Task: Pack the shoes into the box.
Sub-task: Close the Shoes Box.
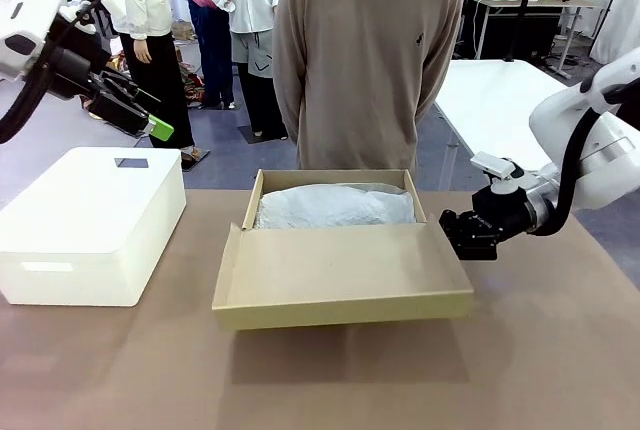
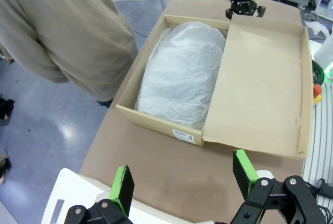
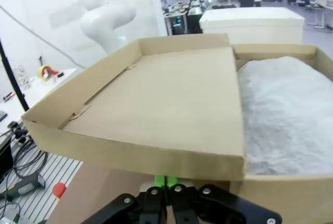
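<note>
The tan cardboard box (image 1: 330, 179) stands mid-table, and white tissue paper (image 1: 335, 208) covers what lies inside. The shoes are hidden. Its attached lid (image 1: 340, 270) juts toward me, held off the tabletop with a shadow beneath it. At the lid's right corner my right gripper (image 1: 452, 230) is shut, low by the table. In the right wrist view its shut fingertips (image 3: 166, 183) sit just under the lid's rim (image 3: 140, 156). My left gripper (image 1: 155, 125) hangs open, high at the left; the left wrist view shows the box (image 2: 156, 122) and tissue (image 2: 182, 73) ahead of its open gripper.
A white rounded plastic box (image 1: 90, 220) stands on the table's left. A person in a beige sweater (image 1: 365, 60) stands right behind the cardboard box at the far edge. Bare tabletop (image 1: 330, 380) lies in front of the lid.
</note>
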`<control>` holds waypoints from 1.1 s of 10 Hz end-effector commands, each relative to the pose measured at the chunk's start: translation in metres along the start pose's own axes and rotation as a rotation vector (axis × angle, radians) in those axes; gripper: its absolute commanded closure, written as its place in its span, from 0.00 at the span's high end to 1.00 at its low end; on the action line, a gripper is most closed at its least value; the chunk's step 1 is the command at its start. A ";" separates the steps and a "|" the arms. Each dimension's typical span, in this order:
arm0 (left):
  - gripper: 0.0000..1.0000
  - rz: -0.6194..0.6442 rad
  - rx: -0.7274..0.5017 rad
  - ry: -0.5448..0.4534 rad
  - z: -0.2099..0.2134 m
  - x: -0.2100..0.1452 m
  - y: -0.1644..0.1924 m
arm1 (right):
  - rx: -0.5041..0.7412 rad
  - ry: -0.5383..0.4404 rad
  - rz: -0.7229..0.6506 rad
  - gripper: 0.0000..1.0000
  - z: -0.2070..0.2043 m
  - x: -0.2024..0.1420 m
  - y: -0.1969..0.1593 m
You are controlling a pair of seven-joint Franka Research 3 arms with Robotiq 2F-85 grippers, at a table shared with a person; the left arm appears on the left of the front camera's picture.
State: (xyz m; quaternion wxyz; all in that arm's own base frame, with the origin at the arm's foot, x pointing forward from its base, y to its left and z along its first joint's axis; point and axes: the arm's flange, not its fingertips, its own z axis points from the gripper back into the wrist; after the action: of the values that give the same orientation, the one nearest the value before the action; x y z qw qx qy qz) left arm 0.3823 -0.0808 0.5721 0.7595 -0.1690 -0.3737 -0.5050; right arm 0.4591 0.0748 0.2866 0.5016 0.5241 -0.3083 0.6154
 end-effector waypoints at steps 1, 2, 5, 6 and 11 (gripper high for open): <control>1.00 -0.003 -0.011 -0.017 0.000 0.000 0.000 | -0.106 -0.077 0.000 0.00 0.001 0.004 0.006; 1.00 -0.003 -0.011 -0.017 0.000 0.000 0.000 | -0.141 -0.112 -0.018 0.00 0.004 0.004 0.005; 1.00 -0.003 -0.011 -0.017 0.000 0.000 0.000 | -0.204 -0.214 -0.061 0.00 0.016 0.002 0.006; 1.00 -0.003 -0.011 -0.017 0.000 0.000 0.000 | -0.205 -0.242 -0.059 0.00 0.018 0.003 0.007; 1.00 -0.003 -0.011 -0.017 0.000 0.000 0.000 | -0.195 -0.329 -0.073 0.00 0.023 0.005 0.009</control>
State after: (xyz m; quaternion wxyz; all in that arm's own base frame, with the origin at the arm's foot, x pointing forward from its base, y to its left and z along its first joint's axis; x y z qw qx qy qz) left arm 0.3823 -0.0808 0.5721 0.7595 -0.1690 -0.3737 -0.5050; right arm 0.4585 0.0541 0.2956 0.5093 0.5768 -0.4076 0.4918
